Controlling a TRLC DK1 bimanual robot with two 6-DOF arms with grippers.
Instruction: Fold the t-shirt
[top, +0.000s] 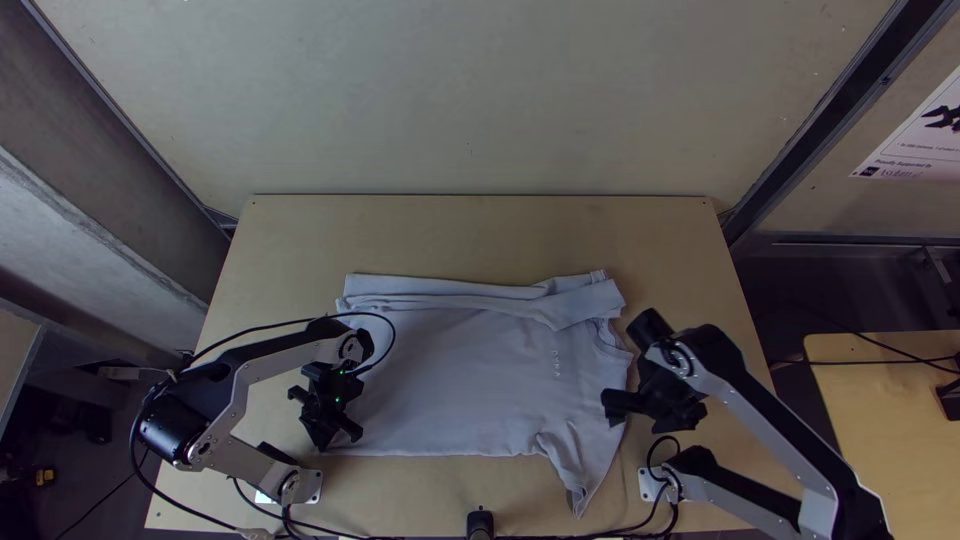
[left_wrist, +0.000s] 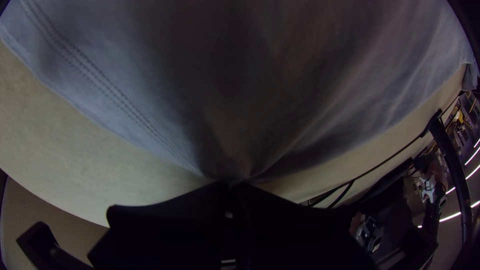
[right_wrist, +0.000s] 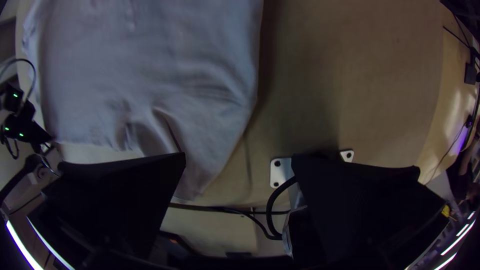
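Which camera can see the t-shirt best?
The top view, because nearly all of the t-shirt is in sight, even the folded band along its far side. The left wrist view shows it close up, pinched in the left gripper. The right wrist view shows a creased part near the open right gripper.

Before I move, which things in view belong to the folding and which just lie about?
Job:
- pale grey cloth t-shirt, partly folded
- left black flat-fingered pincer, shut on the t-shirt's edge
- right black flat-fingered pincer, open

Just around:
- looped black cable
- white printed sheet
- light wooden side table
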